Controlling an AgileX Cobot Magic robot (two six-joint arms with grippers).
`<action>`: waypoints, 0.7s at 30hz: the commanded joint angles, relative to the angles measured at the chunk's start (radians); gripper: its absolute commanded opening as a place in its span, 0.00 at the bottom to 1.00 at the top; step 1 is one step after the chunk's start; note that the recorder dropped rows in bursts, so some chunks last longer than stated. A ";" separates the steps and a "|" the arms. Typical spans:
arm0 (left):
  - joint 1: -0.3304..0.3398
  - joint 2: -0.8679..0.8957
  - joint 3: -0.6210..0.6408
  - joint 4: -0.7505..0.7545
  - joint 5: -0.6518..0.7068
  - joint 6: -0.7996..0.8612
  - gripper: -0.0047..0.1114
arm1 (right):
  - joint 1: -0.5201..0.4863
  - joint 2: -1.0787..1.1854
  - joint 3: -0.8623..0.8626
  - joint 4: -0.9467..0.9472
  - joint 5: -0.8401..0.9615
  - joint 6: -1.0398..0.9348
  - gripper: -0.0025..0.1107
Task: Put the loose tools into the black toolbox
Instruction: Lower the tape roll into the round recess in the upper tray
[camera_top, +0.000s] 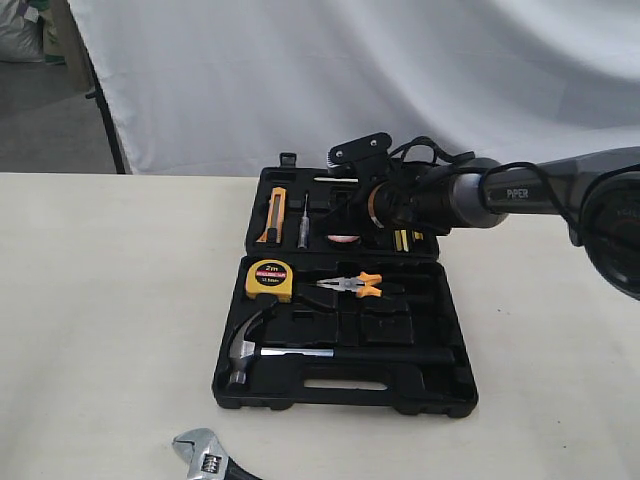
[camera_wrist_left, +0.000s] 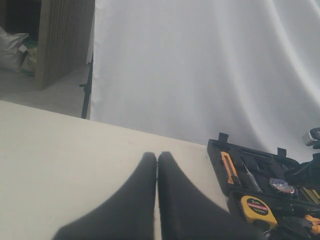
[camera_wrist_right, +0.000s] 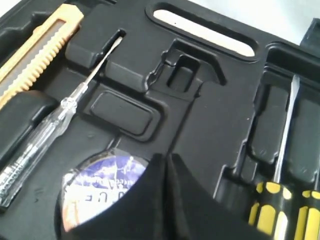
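The black toolbox (camera_top: 400, 400) lies open on the table, both halves flat. A steel claw hammer (camera_top: 300, 352) with a black handle rests in the near half. In the far half a small tape roll (camera_wrist_right: 100, 185) with a bluish label lies in a round recess. My right gripper (camera_wrist_right: 162, 159) hovers just over that roll, shut with nothing between its fingers; in the exterior view it (camera_top: 348, 212) hangs above the far half. The silver adjustable wrench (camera_top: 208, 455) lies on the table in front of the case. My left gripper (camera_wrist_left: 157, 157) is shut and empty over bare table, left of the case.
The near half also holds a yellow tape measure (camera_top: 269, 281) and orange-handled pliers (camera_top: 350, 286). An orange utility knife (camera_top: 272, 215), a clear test screwdriver (camera_top: 305, 222) and yellow-black screwdrivers (camera_wrist_right: 280, 210) sit in the far half. A white curtain hangs behind the table.
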 joint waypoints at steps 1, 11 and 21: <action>0.025 -0.003 -0.003 0.004 -0.007 -0.005 0.05 | -0.005 0.005 -0.007 -0.008 -0.022 -0.007 0.03; 0.025 -0.003 -0.003 0.004 -0.007 -0.005 0.05 | -0.005 -0.007 -0.007 -0.008 -0.018 -0.014 0.03; 0.025 -0.003 -0.003 0.004 -0.007 -0.005 0.05 | 0.020 -0.003 -0.007 -0.006 -0.020 -0.014 0.03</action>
